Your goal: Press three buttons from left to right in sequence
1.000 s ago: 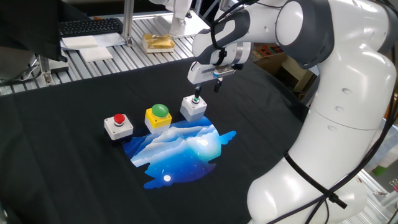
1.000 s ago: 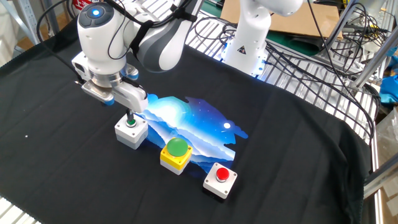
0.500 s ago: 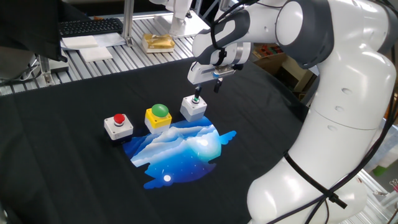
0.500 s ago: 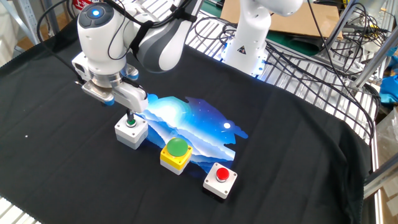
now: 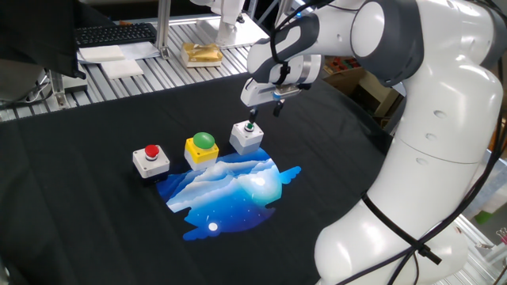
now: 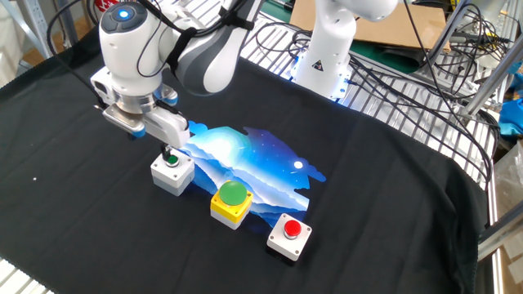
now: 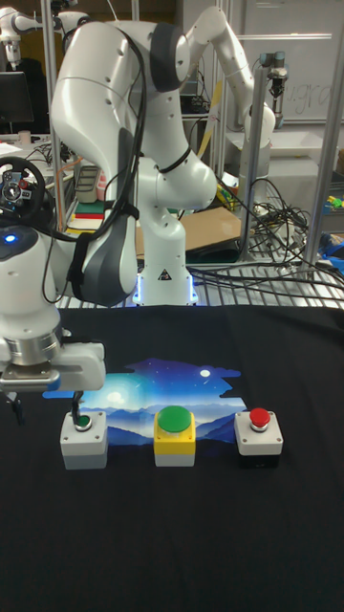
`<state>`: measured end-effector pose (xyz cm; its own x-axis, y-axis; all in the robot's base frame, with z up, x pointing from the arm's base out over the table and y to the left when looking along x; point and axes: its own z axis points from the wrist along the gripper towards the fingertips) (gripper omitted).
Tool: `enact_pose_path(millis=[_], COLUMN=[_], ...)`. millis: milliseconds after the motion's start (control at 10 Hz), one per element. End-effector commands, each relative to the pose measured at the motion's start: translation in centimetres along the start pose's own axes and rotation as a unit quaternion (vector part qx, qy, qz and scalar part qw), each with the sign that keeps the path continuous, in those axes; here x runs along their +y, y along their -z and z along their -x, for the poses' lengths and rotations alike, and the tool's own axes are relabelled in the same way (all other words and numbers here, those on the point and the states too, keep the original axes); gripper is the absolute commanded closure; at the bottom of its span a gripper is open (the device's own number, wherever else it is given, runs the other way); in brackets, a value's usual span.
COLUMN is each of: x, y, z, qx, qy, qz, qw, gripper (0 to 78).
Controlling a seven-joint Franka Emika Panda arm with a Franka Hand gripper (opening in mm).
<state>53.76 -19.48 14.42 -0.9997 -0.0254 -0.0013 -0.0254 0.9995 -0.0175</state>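
Black cloth carries the small green-capped button (image 6: 172, 160) beneath the tool (image 6: 169, 153), fingers wide apart.

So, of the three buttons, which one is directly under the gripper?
The small green cap on the white box, at the end of the row. The gripper hangs just above it; the big green dome on yellow and the red button stand aside.

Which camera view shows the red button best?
The tall fixed view: the red button faces the camera, unobstructed, with cap and white box clear. The other fixed view shows it from above; one fixed view shows it smaller, at left.
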Motion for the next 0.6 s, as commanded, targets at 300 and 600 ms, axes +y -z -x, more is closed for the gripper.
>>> enact_pose_path(millis=[300,600], x=[0.24,0.77], y=[-0.01,0.17], z=[-0.18,-0.04], qx=[-0.001,0.000], qy=[0.003,0.004], qz=[0.002,0.002], qw=[1.0000,1.0000], gripper=[0.0,0.0])
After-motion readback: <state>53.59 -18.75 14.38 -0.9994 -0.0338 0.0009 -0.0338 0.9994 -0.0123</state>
